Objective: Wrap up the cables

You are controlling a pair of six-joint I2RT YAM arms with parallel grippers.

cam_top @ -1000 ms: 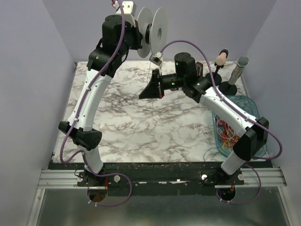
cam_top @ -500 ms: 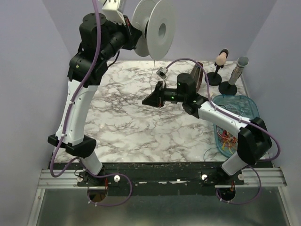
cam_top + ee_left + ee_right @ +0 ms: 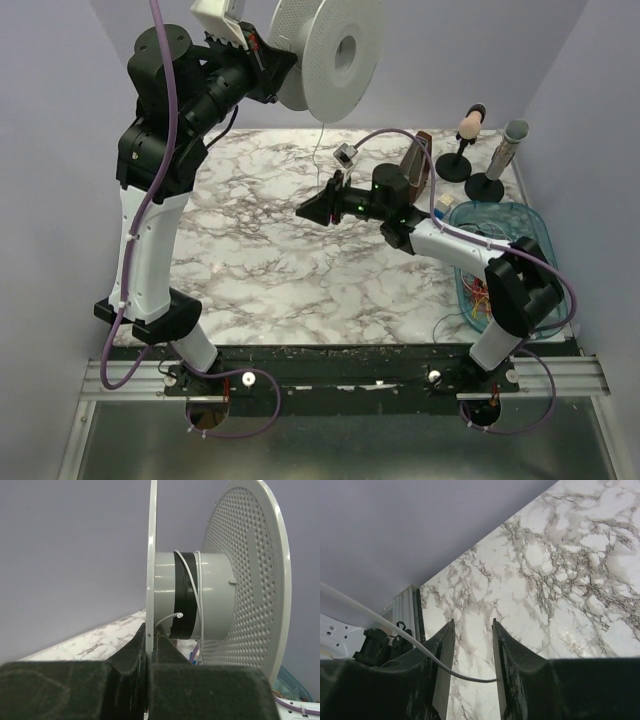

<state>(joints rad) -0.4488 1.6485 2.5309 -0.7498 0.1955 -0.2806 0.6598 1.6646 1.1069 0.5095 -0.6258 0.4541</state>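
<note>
Now L end effector (image 3: 149, 636) is pinching the flange of the white spool (image 3: 330, 50), holding it high; white wire (image 3: 395, 637) is dropping near-vertical off the hub, crossing the gap of the spread R end effector (image 3: 472, 630). Coloured cables (image 3: 478, 292) are lying in the blue basket (image 3: 530, 225), right of R, nearer that arm's base. Hub print unreadable

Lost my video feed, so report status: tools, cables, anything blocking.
Left tool shut on flange of spool, held high. Right tool open, white cable crossing its gap. Few turns on hub; coloured wires in blue bin. Nothing seen blocking.
</note>
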